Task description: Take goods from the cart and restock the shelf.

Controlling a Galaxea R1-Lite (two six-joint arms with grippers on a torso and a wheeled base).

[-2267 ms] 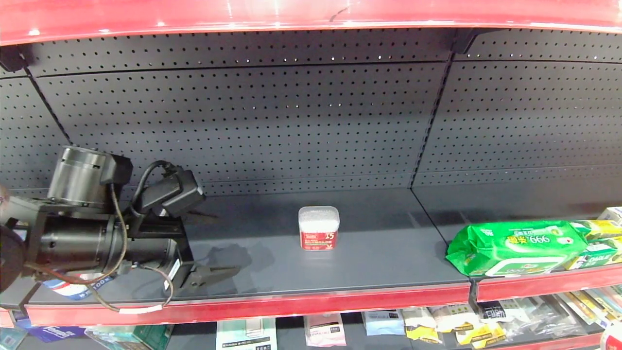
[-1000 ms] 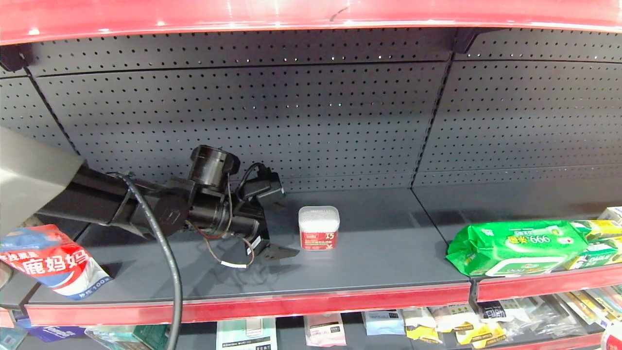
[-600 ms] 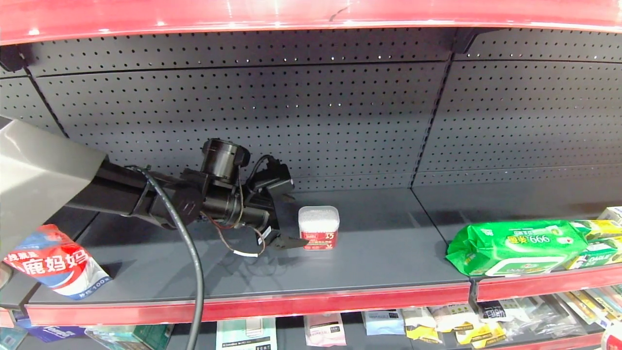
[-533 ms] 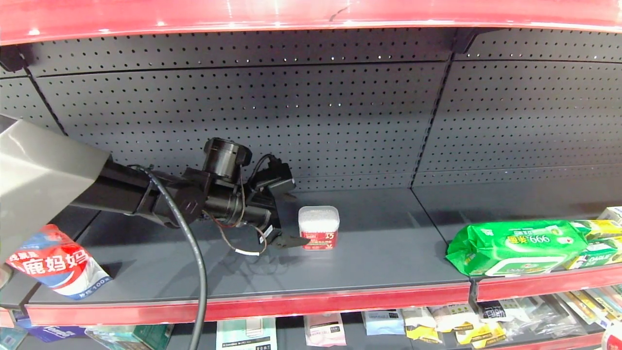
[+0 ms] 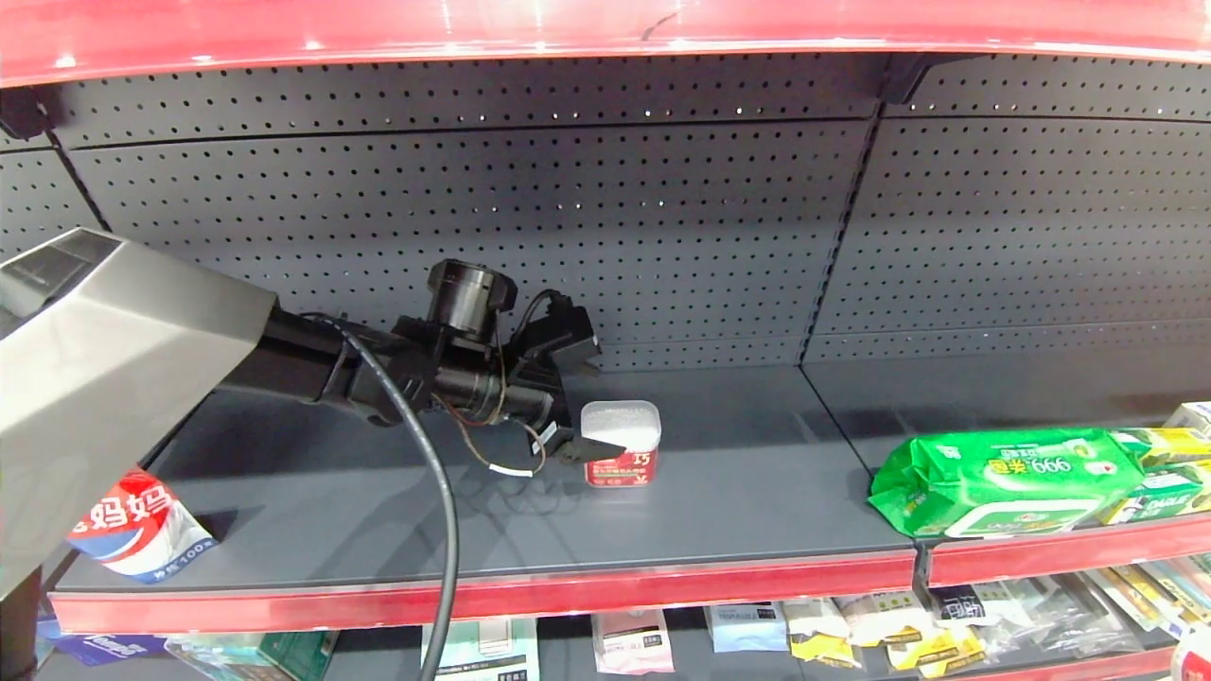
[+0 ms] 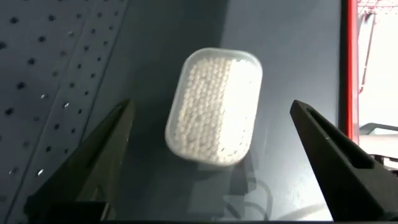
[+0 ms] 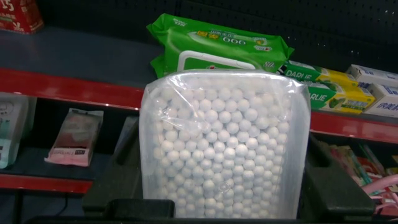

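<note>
Setting: We face a dark grey metal shelf (image 5: 719, 515) with a red front edge and a perforated grey back panel (image 5: 568, 236).
Task's thing: A small clear plastic tub (image 5: 620, 443) stands upright near the middle of the shelf board. It has rounded corners, a red label and a filling of tiny white round tips.
Left gripper: The black left gripper (image 5: 588, 405) sits level with the tub, its jaws spread wide. Its fingers (image 6: 106, 149) flank the tub, one on each side, and in the wrist view both are apart from it.
Right gripper: The right gripper (image 7: 224, 186) is clamped on a second clear pack (image 7: 225, 137) of similar white tips, in front of the shelving.
Neighbours: A green soft pack of wipes (image 5: 1003, 478) lies well apart to the right. A red, white and blue pouch (image 5: 137, 530) sits at the left front corner.
Handling: We judge the tub light, stiff-walled and smooth. It may skid or tip if one finger touches first.
Where to hold: We would close evenly on its two long sides, below the lid, with gentle pressure so the thin plastic does not crack.
</note>
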